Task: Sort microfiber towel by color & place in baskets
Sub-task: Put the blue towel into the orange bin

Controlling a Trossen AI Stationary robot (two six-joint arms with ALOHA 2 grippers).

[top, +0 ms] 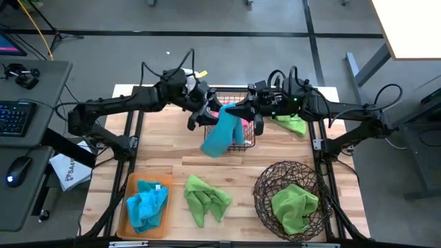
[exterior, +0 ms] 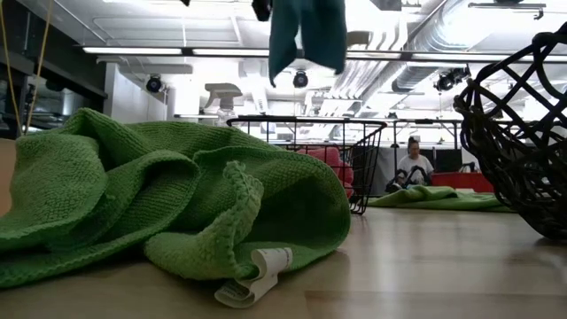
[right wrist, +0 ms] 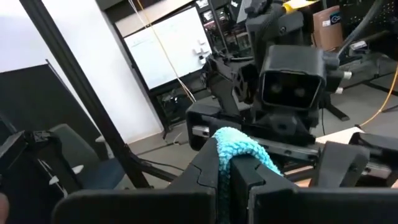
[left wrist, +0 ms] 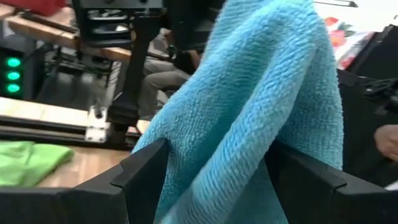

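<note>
Blue towel point(top: 222, 134) hung above wire basket point(top: 242, 143) at table's 12 o'clock, pinched by right gripper point(top: 247, 114); draped between left gripper point(top: 201, 118) fingers, grip unclear; seemingly mid-handover toward tray point(top: 124, 207), 7 o'clock.

A blue microfiber towel point(top: 222, 135) hangs draped above the black rectangular wire-grid basket point(top: 247, 143). Another blue towel point(top: 147, 204) lies crumpled in the flat orange tray point(top: 124, 213); a green towel point(top: 295, 205) fills the round dark twig basket point(top: 265, 186).
</note>
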